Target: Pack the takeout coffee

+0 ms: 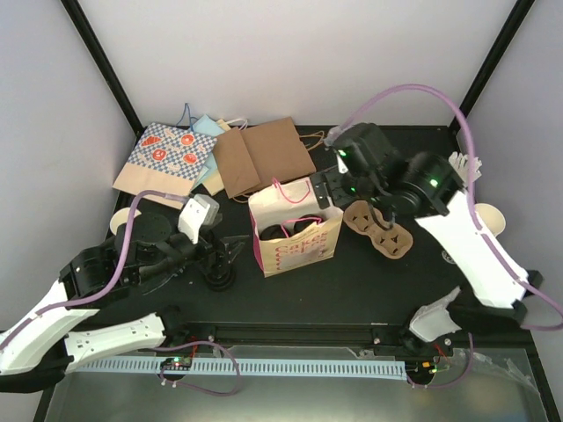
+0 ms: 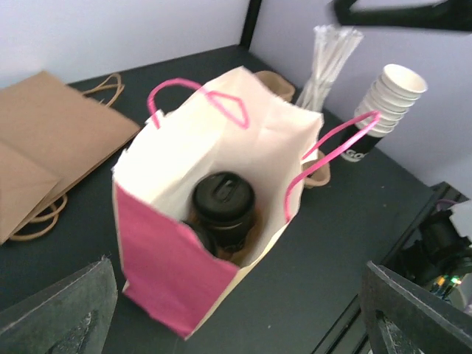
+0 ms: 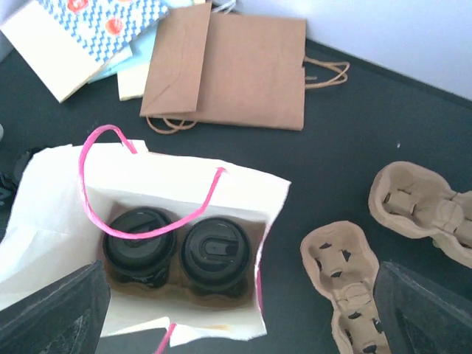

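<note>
A white paper bag point(image 1: 297, 236) with pink handles stands open mid-table. Two takeout coffee cups with black lids point(image 3: 140, 247) point(image 3: 216, 254) sit side by side in a pulp carrier at its bottom. Only one lid point(image 2: 223, 203) shows clearly in the left wrist view. My left gripper point(image 2: 237, 295) is open wide just left of the bag point(image 2: 169, 258), with nothing between its fingers point(image 2: 66, 310). Above the bag's far right corner, my right gripper point(image 3: 242, 295) hangs open and empty, looking down into the bag point(image 3: 51, 221).
Two empty pulp cup carriers point(image 3: 346, 284) point(image 3: 424, 210) lie right of the bag. Flat brown bags point(image 1: 264, 154) and a patterned bag point(image 1: 167, 158) lie at the back left. Stacked lidless cups point(image 2: 387, 99) and straws point(image 2: 328, 59) stand at the right.
</note>
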Controlling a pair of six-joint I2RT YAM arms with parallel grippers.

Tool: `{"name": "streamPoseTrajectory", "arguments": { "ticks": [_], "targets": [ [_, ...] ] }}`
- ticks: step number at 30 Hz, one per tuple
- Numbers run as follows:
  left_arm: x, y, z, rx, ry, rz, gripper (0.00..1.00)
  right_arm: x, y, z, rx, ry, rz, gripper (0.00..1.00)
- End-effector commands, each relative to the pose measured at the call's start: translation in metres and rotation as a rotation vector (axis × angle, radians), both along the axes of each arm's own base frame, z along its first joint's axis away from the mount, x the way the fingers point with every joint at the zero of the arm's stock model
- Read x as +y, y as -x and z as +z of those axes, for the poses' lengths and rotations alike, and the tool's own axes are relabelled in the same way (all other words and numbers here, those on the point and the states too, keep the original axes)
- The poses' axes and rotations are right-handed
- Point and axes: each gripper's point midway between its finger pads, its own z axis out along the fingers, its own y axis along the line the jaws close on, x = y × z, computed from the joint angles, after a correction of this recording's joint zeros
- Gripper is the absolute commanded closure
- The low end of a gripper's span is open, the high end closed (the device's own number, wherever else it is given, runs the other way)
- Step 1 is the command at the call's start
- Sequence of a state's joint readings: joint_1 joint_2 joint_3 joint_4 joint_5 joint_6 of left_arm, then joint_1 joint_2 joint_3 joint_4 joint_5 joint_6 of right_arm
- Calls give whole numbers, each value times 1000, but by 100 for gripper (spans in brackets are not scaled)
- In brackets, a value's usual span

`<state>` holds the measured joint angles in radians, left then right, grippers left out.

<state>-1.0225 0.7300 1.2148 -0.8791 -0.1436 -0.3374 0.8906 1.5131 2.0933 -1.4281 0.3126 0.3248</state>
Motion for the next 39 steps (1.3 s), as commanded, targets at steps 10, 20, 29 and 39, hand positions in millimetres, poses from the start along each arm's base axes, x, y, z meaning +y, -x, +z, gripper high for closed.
{"name": "streamPoseTrajectory", "arguments": {
  "ticks": [10,20,29,39],
  "targets": [
    [26,-6,-39,94,-66,145,4,-74,20,20,-211,-142,-192,0],
    [34,-20,-60,142,-130,226,1,-165,-3,-12,-166,-68,-566,0],
    [26,-25,-74,173,-113,185,1,-262,-48,-72,-6,-41,-956,39],
    [14,-35,-87,192,-88,145,1,-300,-95,-112,45,3,-1050,57]
  ]
}}
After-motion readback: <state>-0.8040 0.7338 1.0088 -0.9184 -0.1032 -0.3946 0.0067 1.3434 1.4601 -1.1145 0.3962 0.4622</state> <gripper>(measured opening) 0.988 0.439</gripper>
